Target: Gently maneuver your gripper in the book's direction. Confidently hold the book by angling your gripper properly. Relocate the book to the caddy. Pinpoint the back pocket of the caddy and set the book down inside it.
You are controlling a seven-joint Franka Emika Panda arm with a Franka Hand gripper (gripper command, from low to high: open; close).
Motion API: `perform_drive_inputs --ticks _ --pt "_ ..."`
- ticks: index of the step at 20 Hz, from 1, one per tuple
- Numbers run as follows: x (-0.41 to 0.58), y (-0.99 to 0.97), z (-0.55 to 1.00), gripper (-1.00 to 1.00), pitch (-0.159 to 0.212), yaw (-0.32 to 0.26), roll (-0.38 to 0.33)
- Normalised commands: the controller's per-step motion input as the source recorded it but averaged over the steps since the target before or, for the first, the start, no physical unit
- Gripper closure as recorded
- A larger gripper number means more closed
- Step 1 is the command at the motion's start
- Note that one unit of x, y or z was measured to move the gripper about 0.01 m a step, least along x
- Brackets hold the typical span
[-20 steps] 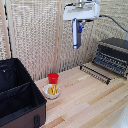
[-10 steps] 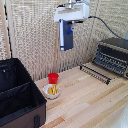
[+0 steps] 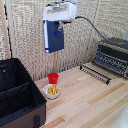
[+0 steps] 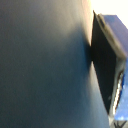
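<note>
- The book (image 3: 53,36), a thin dark navy-blue hardcover, is seen hanging upright in mid-air, high above the tabletop (image 3: 95,100) and well above the red cup (image 3: 53,78).
- It is gripped at its upper edge by the gripper (image 3: 58,28), whose blue fingertips are closed onto the cover beneath the white boxy wrist; nothing else is held.
- Over the last 1 second the book has been carried steadily toward the exterior view's left, from near the toaster oven (image 3: 114,56) to a spot almost directly over the red cup, with its broad face now turned to the camera.
- The transfer is judged to be well under way: lifting is done, and the gap to the caddy (image 3: 19,97) has been roughly halved.
- The caddy, a large black fabric box with dividers, is seen low at the exterior view's left of the red cup, its pockets open upward; the back pocket has not yet been reached.
- In the wrist view the frame is almost filled by the book's (image 4: 40,65) dark, plain cover, with 1 dark finger (image 4: 107,65) pressed against it.
- The cover appears flat, matte and unmarked from here; any small light mark cannot be made out.
- A small bowl (image 3: 51,91) is seen beneath the red cup.
</note>
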Motion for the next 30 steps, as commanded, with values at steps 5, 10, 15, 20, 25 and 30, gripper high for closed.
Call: perform_drive_inputs --ticks 5,10,15,20,25,30 --pt "0.043 0.72 0.39 1.00 -0.045 -0.170 -0.043" --pt "0.046 0.71 0.41 1.00 -0.051 -0.170 -0.045" --pt "0.068 0.73 0.44 1.00 -0.056 -0.160 -0.047" --pt "0.086 0.76 0.42 1.00 -0.048 -0.151 -0.046" --pt "0.117 0.81 0.34 1.00 -0.031 -0.129 -0.039" --pt "0.249 0.88 0.13 1.00 -0.027 -0.087 -0.037"
